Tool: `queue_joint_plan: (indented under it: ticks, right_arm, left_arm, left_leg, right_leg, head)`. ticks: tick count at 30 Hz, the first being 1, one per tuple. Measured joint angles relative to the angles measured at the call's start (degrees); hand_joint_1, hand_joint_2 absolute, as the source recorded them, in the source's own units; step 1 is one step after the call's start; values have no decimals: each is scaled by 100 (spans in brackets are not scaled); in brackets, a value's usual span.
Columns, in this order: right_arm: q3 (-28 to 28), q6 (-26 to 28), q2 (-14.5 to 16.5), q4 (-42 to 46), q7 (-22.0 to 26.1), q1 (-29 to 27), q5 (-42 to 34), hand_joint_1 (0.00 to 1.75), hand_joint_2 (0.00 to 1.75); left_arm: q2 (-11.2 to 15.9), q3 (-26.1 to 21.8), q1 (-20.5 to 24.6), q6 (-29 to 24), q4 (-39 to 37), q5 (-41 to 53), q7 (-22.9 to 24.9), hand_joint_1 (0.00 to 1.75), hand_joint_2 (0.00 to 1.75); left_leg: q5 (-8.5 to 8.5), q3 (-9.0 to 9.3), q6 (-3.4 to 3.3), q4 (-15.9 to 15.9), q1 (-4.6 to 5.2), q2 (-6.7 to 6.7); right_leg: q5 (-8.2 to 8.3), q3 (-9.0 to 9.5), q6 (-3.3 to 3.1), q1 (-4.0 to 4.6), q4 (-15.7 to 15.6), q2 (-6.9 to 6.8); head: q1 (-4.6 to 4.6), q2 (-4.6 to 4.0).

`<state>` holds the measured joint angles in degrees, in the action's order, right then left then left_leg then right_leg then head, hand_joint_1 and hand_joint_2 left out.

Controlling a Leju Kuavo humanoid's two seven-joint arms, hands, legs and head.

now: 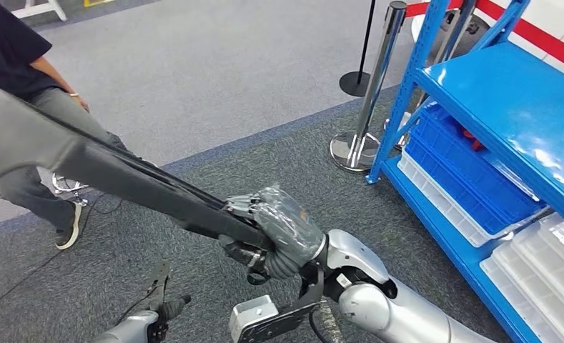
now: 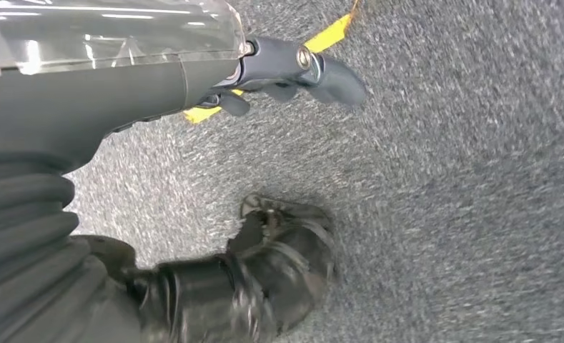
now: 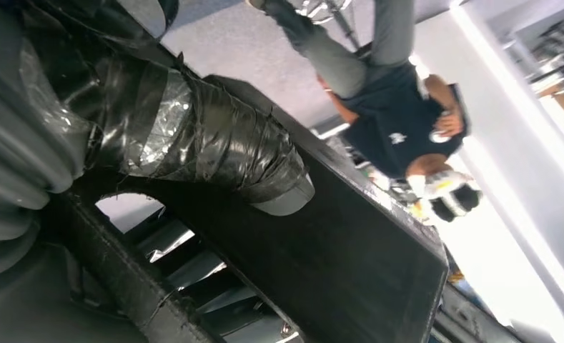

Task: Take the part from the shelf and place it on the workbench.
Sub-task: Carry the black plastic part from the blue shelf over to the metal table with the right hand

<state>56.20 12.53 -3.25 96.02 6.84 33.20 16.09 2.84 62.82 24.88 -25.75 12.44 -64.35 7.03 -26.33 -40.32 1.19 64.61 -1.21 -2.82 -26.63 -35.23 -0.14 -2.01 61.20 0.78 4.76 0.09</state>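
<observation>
Grey carpet [image 1: 264, 86] spreads under me, with the blue shelf [image 1: 507, 107] on my right holding a blue crate [image 1: 464, 179] and clear trays [image 1: 543, 264]. My right hand [image 1: 275, 232] has its fingers [image 1: 244, 207] wrapped tight around the part [image 1: 86, 161], a long dark panel held out over the floor toward a person [image 1: 28, 93]. My left hand [image 2: 286, 68] hangs low, fingers apparently loosely apart, holding nothing.
</observation>
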Motion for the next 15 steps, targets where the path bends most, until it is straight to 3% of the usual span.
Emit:
queue_joint_plan:
  ticks: [2,3,4,6,8,10,12,13,15]
  right_arm:
    - [56,11,1,-3,-13,13,32,175,175]
    - [86,14,0,-5,-21,13,42,175,175]
    - [113,15,-1,-8,-28,13,54,175,175]
    - [159,15,0,-8,-33,19,76,175,175]
    - [182,16,2,-7,-34,29,89,175,175]
    - [202,20,4,-7,-37,37,94,175,175]
    - [236,24,5,-5,-40,42,97,175,175]
    - [253,24,4,-7,-43,46,98,175,175]
    - [275,30,1,-7,-45,61,97,175,175]
  left_arm:
    - [-2,0,21,1,1,9,8,0,175]
    - [-3,0,22,1,0,10,15,0,175]
    - [-3,0,17,0,0,9,21,0,175]
    - [-1,0,16,-2,-1,9,30,0,175]
    - [2,0,39,-4,-1,10,31,0,175]
    - [2,0,65,-5,-1,11,31,0,175]
    - [7,0,63,-8,-1,10,32,0,175]
    - [8,0,53,-10,-1,10,32,0,175]
    - [6,0,48,-9,-1,11,33,0,175]
  left_leg:
    - [-297,-363,27,724,6,206]
    - [-367,-505,27,988,5,235]
    - [-335,-549,14,1057,6,246]
    - [-2,-293,-60,542,33,307]
    - [252,98,-169,-203,124,547]
    - [269,244,-242,-494,206,662]
    - [292,278,-279,-568,210,534]
    - [315,320,-297,-632,193,471]
    - [357,405,-340,-739,149,352]
  right_leg:
    - [-15,9,-35,29,-3,-127]
    - [-23,13,-45,44,-3,-193]
    - [-33,18,-52,57,-3,-257]
    - [-59,47,-55,85,-4,-381]
    - [-87,88,-41,114,-21,-498]
    - [-103,123,-7,137,-63,-614]
    - [-121,172,44,159,-118,-722]
    - [-157,186,70,160,-101,-665]
    - [-361,54,99,157,232,-395]
  head:
    - [31,0]
    - [31,0]
    - [33,0]
    - [32,0]
    - [29,0]
    - [27,0]
    - [26,0]
    - [18,0]
    - [0,0]
